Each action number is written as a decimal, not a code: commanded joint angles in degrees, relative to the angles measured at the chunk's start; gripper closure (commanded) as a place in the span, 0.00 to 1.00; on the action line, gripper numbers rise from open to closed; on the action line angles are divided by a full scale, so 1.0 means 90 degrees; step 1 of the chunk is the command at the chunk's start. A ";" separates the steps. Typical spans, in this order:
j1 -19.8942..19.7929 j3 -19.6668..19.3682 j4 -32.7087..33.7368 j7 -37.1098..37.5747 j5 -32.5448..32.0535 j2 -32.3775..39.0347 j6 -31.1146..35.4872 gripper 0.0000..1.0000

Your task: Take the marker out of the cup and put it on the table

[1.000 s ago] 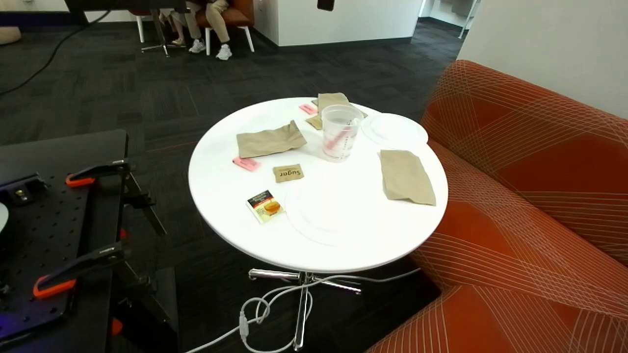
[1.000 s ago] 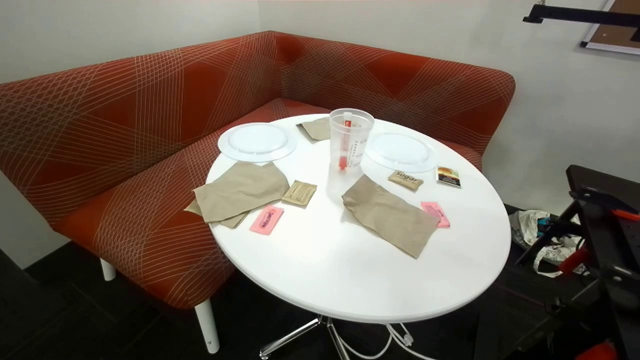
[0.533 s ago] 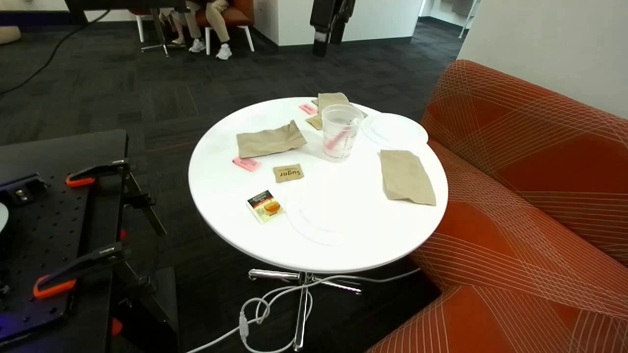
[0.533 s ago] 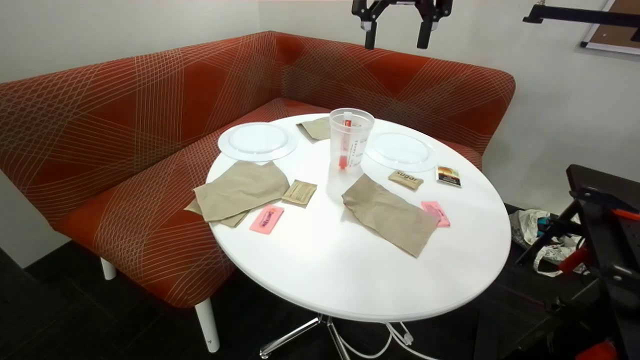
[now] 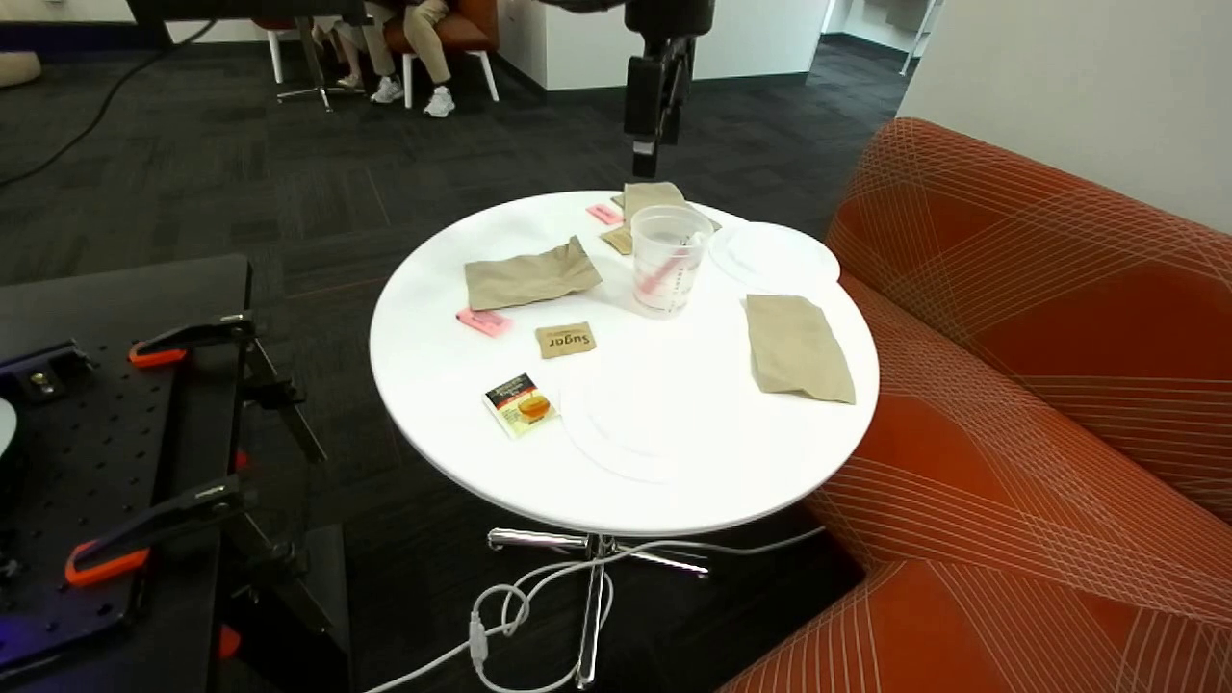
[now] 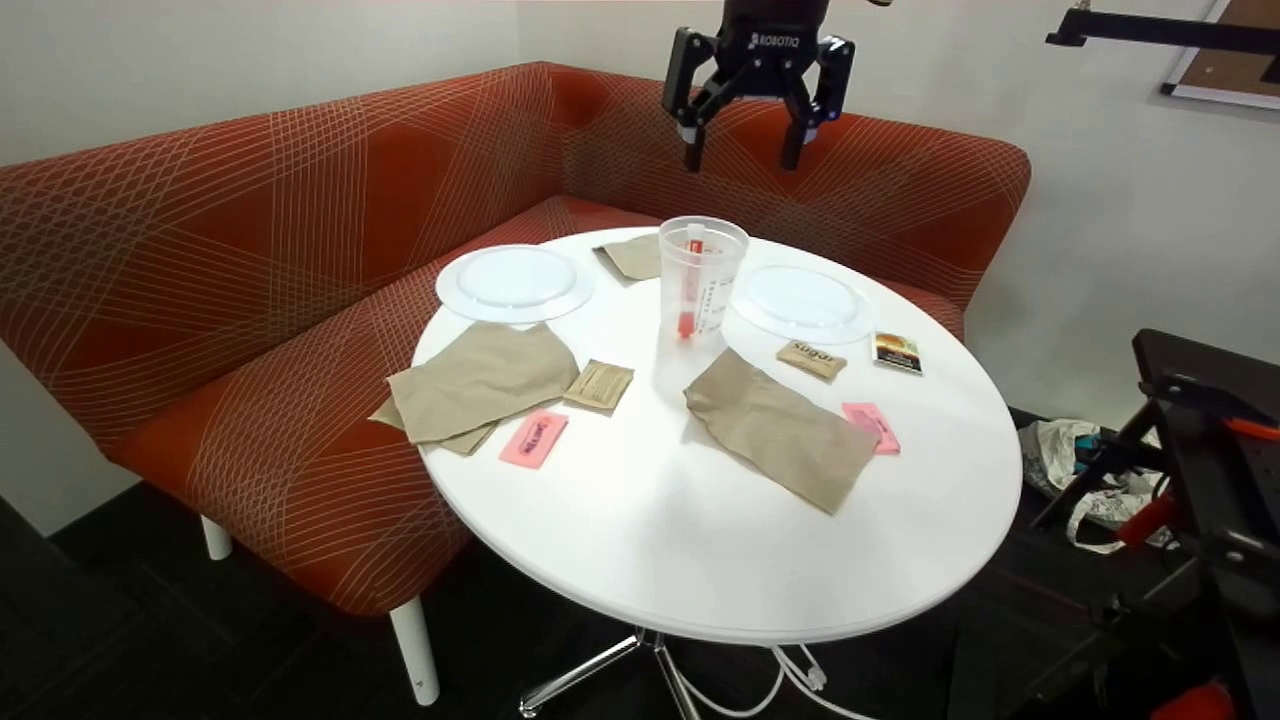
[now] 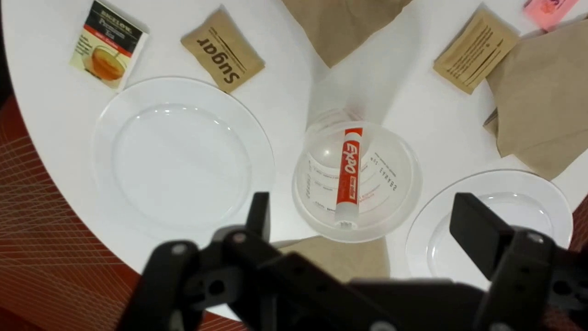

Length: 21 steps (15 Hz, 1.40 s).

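Note:
The marker (image 7: pixel 350 177), red with white ends, stands leaning inside the clear plastic cup (image 7: pixel 395 207). It shows through the wall in both exterior views (image 5: pixel 666 270) (image 6: pixel 691 285). The cup stands upright on the round white table (image 6: pixel 620 540), also seen in an exterior view (image 5: pixel 668 294). My gripper (image 6: pixel 742 160) is open and empty, pointing down, above and apart from the cup. In the wrist view my gripper (image 7: pixel 363 207) has its fingers spread wide, with the cup's mouth and the marker's upper end appearing between and ahead of them.
Clear-white plates (image 7: pixel 179 161) (image 7: pixel 436 216) lie on both sides of the cup. Tan napkins (image 7: pixel 342 257) (image 6: pixel 785 430), sugar packets (image 7: pixel 223 50), a tea bag (image 7: pixel 110 46) and pink packets (image 6: pixel 534 439) lie around it. An orange sofa (image 5: pixel 962 385) borders the table.
My gripper has come into view from above and moved down toward the cup, shifting slightly left in an exterior view. It stays open. The cup and marker have not moved.

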 commanded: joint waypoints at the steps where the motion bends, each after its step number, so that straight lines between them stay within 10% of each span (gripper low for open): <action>1: 0.0108 -0.0092 -0.0051 -0.0022 0.0023 0.0009 0.0072 0.00; 12: 0.0331 -0.0309 0.0066 0.0491 -0.0312 0.0200 0.0006 0.00; 16: 0.0493 -0.0400 0.0234 0.0921 -0.0632 0.0398 -0.0071 0.34; 21: 0.0555 -0.0434 0.0608 0.1226 -0.0743 0.0734 -0.0105 0.32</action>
